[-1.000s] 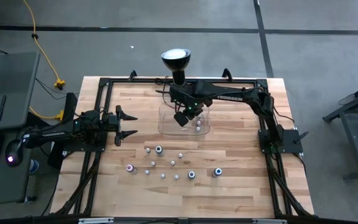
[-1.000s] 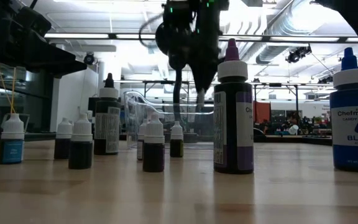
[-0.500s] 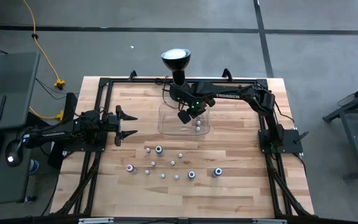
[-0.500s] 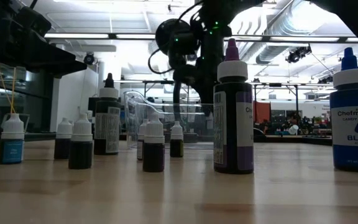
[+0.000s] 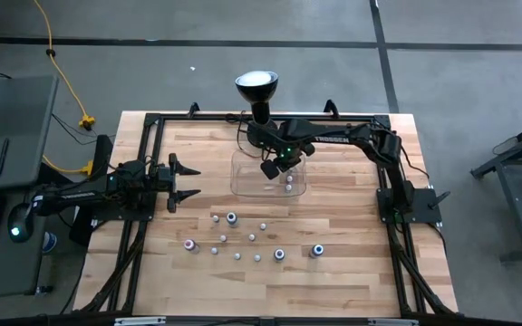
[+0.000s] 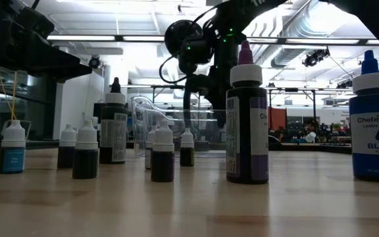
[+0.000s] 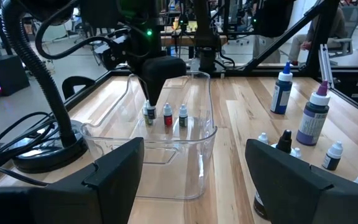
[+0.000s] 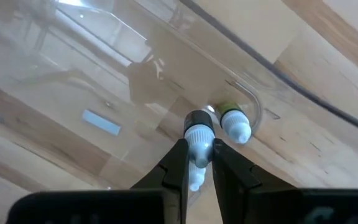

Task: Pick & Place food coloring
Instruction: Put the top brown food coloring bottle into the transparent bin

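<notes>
Seemingly three bottles (image 7: 166, 114) in tray (image 7: 197, 174)

A light wooden table (image 5: 352, 272) is edged by a black frame (image 5: 152, 122). A clear plastic tray (image 5: 243, 186) and a black lamp (image 5: 257, 91) are set toward its far side. Small food coloring bottles (image 5: 252, 237) are scattered nearer, mostly left of centre.

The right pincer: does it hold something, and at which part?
The right pincer holds a small food coloring bottle by its white cap, over the clear tray.
</notes>
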{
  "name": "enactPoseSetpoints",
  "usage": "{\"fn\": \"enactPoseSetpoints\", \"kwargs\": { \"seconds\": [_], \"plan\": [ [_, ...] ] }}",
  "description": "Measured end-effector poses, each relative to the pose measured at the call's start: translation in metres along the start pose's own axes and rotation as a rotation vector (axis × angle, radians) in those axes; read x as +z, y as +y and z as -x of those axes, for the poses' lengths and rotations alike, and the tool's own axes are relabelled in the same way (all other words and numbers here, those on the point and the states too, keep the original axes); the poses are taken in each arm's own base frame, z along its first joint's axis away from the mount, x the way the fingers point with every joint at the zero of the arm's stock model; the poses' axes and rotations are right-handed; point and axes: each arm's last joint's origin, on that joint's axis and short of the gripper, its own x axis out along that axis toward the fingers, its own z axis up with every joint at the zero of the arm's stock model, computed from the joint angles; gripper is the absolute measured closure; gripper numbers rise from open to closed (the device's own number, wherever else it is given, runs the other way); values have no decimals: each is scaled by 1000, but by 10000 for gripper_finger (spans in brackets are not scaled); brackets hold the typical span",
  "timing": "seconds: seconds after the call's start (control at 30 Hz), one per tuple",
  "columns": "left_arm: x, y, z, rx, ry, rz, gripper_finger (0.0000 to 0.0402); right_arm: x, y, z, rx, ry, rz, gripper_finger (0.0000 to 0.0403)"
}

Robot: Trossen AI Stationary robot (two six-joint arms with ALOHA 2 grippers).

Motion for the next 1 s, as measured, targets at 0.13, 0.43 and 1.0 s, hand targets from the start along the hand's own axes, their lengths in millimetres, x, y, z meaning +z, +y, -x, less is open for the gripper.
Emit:
{"fn": "enactPoseSetpoints", "kwargs": {
  "seconds": [0.13,0.43,1.0],
  "plan": [
    [0,0,0,0,0,0,124,1,0,-1,2,-3,1,361],
    [0,0,0,0,0,0,124,1,0,-1,-2,-8,1,352],
    [0,0,0,0,0,0,124,4,6,-16,18,10,4,356]
  ]
}}
